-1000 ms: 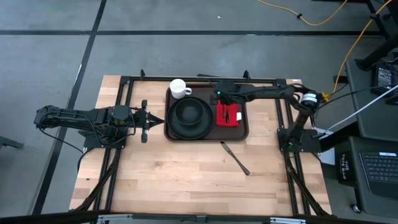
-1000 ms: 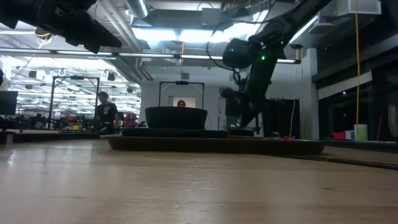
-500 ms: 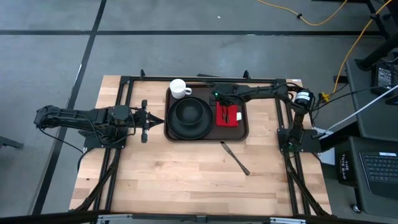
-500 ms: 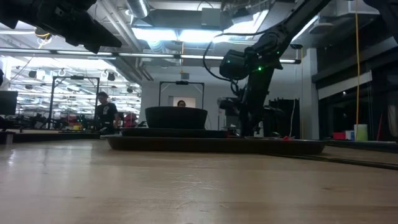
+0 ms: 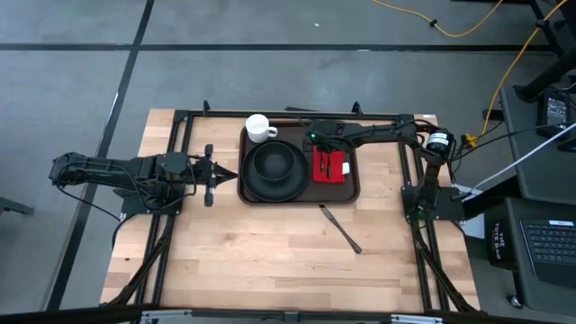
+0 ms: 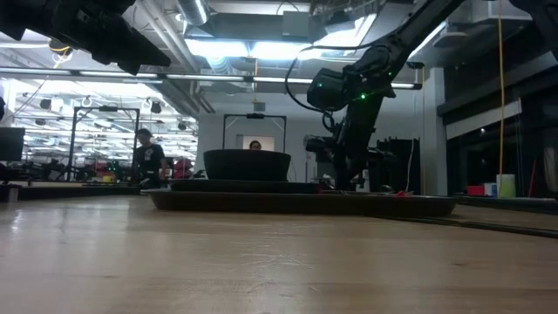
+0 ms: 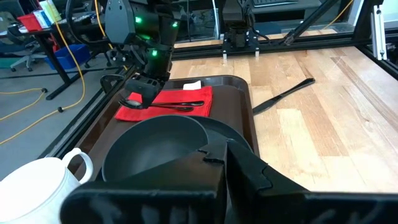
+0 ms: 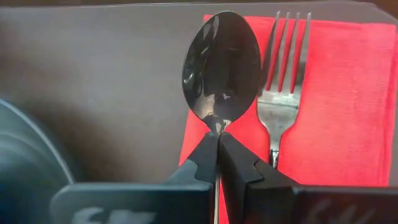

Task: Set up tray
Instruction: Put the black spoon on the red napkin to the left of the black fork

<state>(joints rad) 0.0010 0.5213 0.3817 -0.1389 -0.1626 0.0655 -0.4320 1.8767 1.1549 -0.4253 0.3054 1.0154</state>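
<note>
The dark brown tray lies at the table's far middle. It holds a black plate with a bowl, a white mug and a red napkin. A fork lies on the napkin. My right gripper is over the napkin's far end, shut on a black spoon. It also shows in the left wrist view. My left gripper is shut and empty, just left of the tray. My right gripper pinches the spoon's neck, where the handle meets the bowl, between its two fingertips. The fingers come from above, slanting down. The spoon's bowl reaches past the fingertips over the napkin's edge, beside the fork. The fingers hide the handle in the right wrist view.
A dark knife lies on the bare wood near the tray's near right corner. A black frame runs round the work area. People stand in the room behind the table.
My right gripper has gone down toward the napkin on the tray and a little toward the table's left, still shut on the spoon. For the last half second it has kept nearly still.
</note>
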